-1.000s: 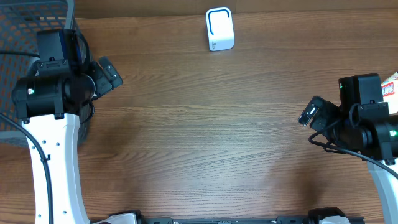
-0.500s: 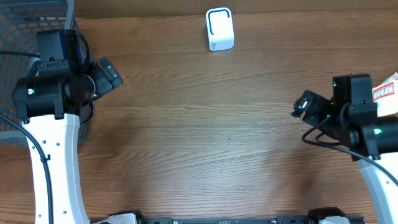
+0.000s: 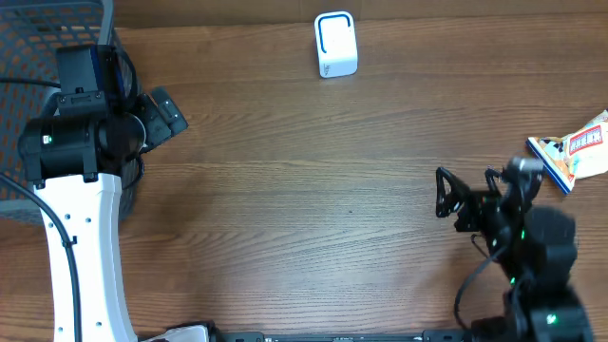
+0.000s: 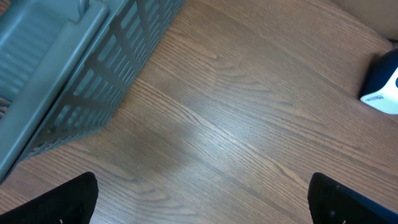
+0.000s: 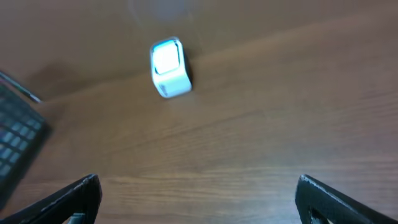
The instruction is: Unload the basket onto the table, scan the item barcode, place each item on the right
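Both arms are hovering empty over the wooden table (image 3: 313, 209), the scan not yet begun; the left tool (image 3: 167, 112) is hanging beside the grey basket (image 3: 38, 47) with its fingers spread wide, gripping nothing; the right tool (image 3: 454, 197) is likewise standing spread and empty, pointing across the table toward the white-and-blue scanner (image 3: 335, 44), which its wrist camera is framing, blurred, at the far edge. The item, what appears to be a crinkled snack packet (image 3: 573, 150), is lying flat at the table's right edge, near the right arm but apart from it, and well apart from the scanner; its barcode is not showing clearly. Being nearer, the right arm is probably the one to fetch it; the wide spread is suiting a grab at a flat, yielding packet.
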Robot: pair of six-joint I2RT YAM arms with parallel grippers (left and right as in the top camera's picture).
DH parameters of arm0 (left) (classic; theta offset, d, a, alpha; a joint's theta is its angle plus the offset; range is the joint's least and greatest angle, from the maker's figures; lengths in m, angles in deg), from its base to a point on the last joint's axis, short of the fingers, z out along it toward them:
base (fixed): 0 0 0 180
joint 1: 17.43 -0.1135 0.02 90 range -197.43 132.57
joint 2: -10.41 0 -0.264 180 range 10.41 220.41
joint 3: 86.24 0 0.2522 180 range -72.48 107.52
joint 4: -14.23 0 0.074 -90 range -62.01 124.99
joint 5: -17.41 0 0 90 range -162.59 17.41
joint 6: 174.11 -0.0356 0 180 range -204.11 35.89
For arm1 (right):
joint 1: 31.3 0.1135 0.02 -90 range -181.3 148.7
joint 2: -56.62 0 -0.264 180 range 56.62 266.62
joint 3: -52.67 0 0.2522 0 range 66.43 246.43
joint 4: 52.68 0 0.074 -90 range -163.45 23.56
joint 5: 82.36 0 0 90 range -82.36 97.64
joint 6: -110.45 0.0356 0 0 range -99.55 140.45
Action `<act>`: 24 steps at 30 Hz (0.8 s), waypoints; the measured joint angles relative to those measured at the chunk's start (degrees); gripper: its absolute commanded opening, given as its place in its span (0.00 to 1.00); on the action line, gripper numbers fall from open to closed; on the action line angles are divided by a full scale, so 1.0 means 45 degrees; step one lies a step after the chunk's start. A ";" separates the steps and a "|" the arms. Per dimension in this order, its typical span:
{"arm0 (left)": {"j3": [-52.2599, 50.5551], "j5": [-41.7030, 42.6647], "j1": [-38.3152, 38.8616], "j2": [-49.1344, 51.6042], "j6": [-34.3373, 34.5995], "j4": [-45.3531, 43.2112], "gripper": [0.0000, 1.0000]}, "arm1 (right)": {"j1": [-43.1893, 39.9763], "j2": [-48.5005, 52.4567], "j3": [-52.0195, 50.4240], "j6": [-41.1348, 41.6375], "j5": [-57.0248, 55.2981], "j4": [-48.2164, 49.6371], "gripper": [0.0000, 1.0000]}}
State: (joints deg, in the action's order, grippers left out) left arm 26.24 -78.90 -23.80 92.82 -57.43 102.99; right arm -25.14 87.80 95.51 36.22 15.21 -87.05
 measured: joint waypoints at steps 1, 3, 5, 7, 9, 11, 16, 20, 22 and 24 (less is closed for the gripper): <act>0.0000 0.0000 0.0000 0.0000 0.0005 0.0005 1.00 | -0.0005 -0.0733 -0.0928 -0.0063 0.0015 0.0971 1.00; 0.0000 0.0005 0.0000 0.0000 0.0000 0.0005 1.00 | 0.0000 -0.1583 -0.2025 -0.0117 0.0024 0.1831 1.00; 0.0000 0.0000 0.0000 0.0000 0.0005 0.0005 1.00 | 0.0000 -0.2463 -0.3099 -0.0155 0.0024 0.2647 1.00; 0.0000 0.0005 0.0000 0.0000 0.0000 0.0000 1.00 | -0.0005 -0.3240 -0.4080 -0.0180 0.0024 0.3497 1.00; 0.0000 0.0000 0.0000 0.0000 0.0000 0.0005 1.00 | 0.0000 -0.3886 -0.4784 -0.0180 0.0024 0.4167 1.00; 0.0000 0.0000 0.0000 0.0000 0.0000 0.0000 1.00 | 0.0000 -0.4401 -0.5275 -0.0180 0.0024 0.4507 1.00; 0.0000 0.0005 0.0000 0.0000 0.0000 0.0005 1.00 | 0.0000 -0.5455 -0.6028 -0.0180 -0.0029 0.4741 1.00; 0.0000 0.0000 0.0000 0.0000 0.0000 0.0000 1.00 | 0.0000 -0.6033 -0.6222 -0.0185 -0.0214 0.4663 1.00; 0.0000 0.0000 0.0000 0.0000 0.0000 0.0000 1.00 | -0.0005 -0.6241 -0.6222 -0.0180 -0.0364 0.4663 1.00; 0.0000 0.0005 0.0000 0.0000 0.0005 0.0000 1.00 | -0.0005 -0.6392 -0.6227 -0.0185 -0.0534 0.4634 1.00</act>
State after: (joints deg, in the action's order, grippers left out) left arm 26.24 -78.87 -23.80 92.82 -57.41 102.99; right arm -25.17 59.04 67.49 35.39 12.81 -66.19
